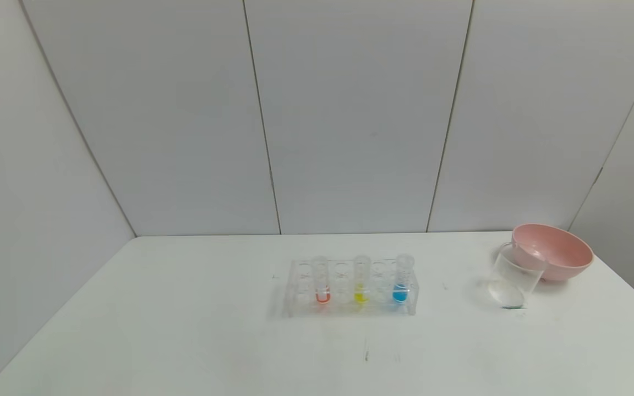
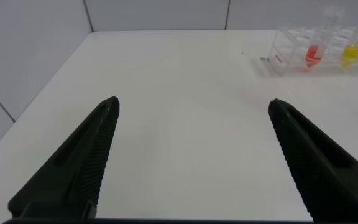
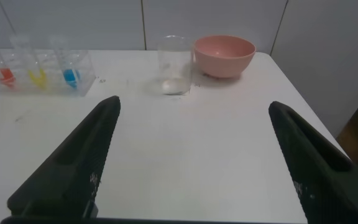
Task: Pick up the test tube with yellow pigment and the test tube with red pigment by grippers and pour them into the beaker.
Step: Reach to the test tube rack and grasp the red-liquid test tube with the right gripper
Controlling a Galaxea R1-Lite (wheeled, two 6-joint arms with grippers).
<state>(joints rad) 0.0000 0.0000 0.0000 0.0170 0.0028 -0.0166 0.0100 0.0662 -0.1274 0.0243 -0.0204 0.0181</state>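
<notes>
Tubes stand upright in a clear rack [image 1: 350,289] at table centre: red pigment tube [image 1: 322,280] at 9 o'clock, yellow pigment tube [image 1: 361,279] in the middle, blue tube [image 1: 402,278] at 3. The beaker [image 1: 512,278] sits at 3 o'clock from the rack, touching a pink bowl [image 1: 556,250]. Left gripper [image 2: 191,109] and right gripper [image 3: 194,109] hover, jaws spread, grasping nothing.

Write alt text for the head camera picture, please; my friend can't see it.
A clear rack on a white table holds three upright tubes: red pigment, yellow pigment and blue. To the right, a clear beaker stands before a pink bowl. No robot arm shows.
</notes>
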